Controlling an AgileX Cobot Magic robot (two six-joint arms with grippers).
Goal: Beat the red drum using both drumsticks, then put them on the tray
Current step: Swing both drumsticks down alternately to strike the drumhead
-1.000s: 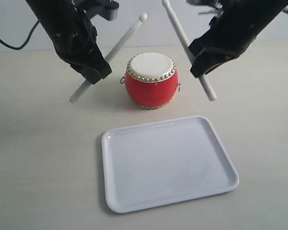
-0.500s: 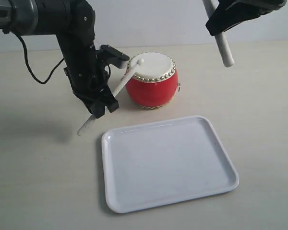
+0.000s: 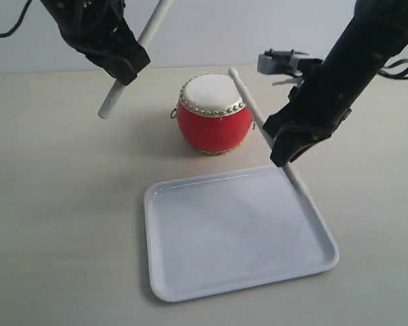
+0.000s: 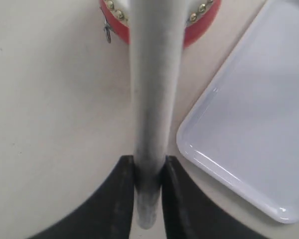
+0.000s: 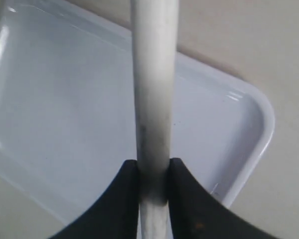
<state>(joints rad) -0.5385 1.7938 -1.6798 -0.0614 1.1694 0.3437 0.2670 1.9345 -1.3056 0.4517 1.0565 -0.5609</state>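
One red drum [image 3: 214,115], two drumsticks [image 3: 111,100] [image 3: 248,99] and one tray [image 3: 231,231] are present.

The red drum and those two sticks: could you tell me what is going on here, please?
A two-armed robot seems to be beating the red drum. The left gripper, jaws shut on the left drumstick, is held high, left of the drum. The right gripper is low, jaws shut on the right drumstick, whose tip sits at the edge of the drum's skin while its back end hangs over the tray. Neither stick lies on the tray yet.
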